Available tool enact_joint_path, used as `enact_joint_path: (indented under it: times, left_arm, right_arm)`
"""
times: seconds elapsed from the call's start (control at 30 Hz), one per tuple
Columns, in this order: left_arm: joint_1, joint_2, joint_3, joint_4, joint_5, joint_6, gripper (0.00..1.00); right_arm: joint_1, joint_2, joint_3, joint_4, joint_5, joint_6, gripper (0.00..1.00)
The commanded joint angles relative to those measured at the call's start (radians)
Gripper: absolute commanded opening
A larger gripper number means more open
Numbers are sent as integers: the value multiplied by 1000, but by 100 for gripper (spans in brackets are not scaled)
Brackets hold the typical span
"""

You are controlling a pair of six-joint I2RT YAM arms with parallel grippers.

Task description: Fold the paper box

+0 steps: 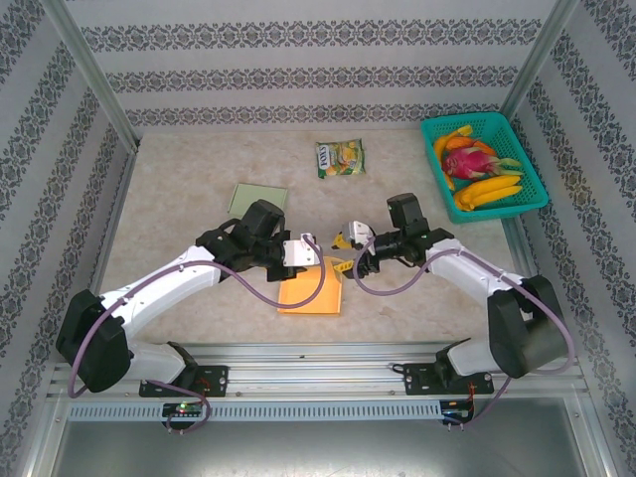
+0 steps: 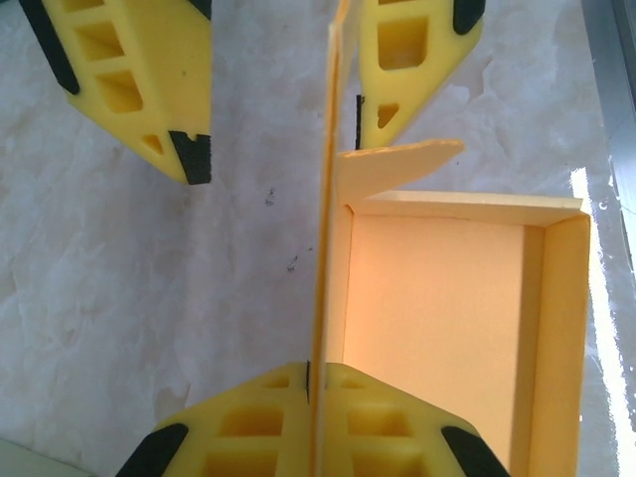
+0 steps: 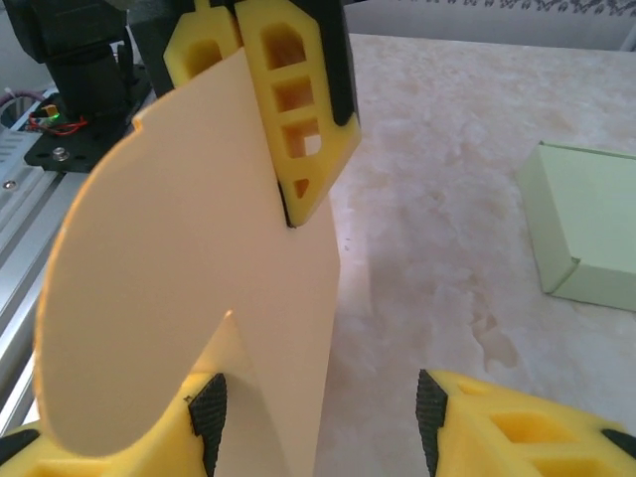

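The orange paper box (image 1: 311, 288) is held up off the table between the arms. One long panel (image 2: 326, 199) stands upright beside the open tray (image 2: 447, 318), and a small corner flap (image 2: 397, 164) leans over it. My left gripper (image 2: 320, 373) is shut on that panel's edge. From the far side my right gripper (image 3: 323, 422) is open and straddles the same panel (image 3: 199, 258), which stands close to its left pad (image 3: 209, 422) and well clear of the right one. In the top view the left gripper (image 1: 316, 250) and right gripper (image 1: 353, 253) meet over the box's far edge.
A pale green folded box (image 1: 258, 199) lies behind the left arm, also seen as the green box (image 3: 586, 229) to my left. A snack bag (image 1: 341, 158) lies further back. A teal basket (image 1: 532, 189) of fruit stands at the back right. Aluminium rails (image 1: 318, 358) run along the near edge.
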Motion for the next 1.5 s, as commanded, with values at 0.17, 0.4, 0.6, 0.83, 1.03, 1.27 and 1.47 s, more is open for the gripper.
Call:
enact_joint_path:
  times: [0.17,0.4,0.6,0.83,1.03,1.27,1.47]
  left_arm:
    - [2,-20,42,132,-50,34,0]
    - [10,-15,38,157,-59,22,0]
    - [8,-38,6,175,47,27,0]
    - [10,-34,7,141,5,62,0]
    - [9,-18,23,146,5,64,0]
    - [9,-25,8,176,44,63,0]
    - [9,-36,-11,201,56,61,0]
  right_arm:
    - [-27,13,57,-266,-115,-212,59]
    - [-17,6,56,-282,-99,-214,62]
    - [-13,-5,42,-225,-87,-179,61]
    - [-137,-125,77,-262,-132,-141,62]
    - [-256,-201,147,-430,-49,-192,67]
    - [-245,-186,148,-394,22,-196,66]
    - [-208,-138,145,-381,46,-212,66]
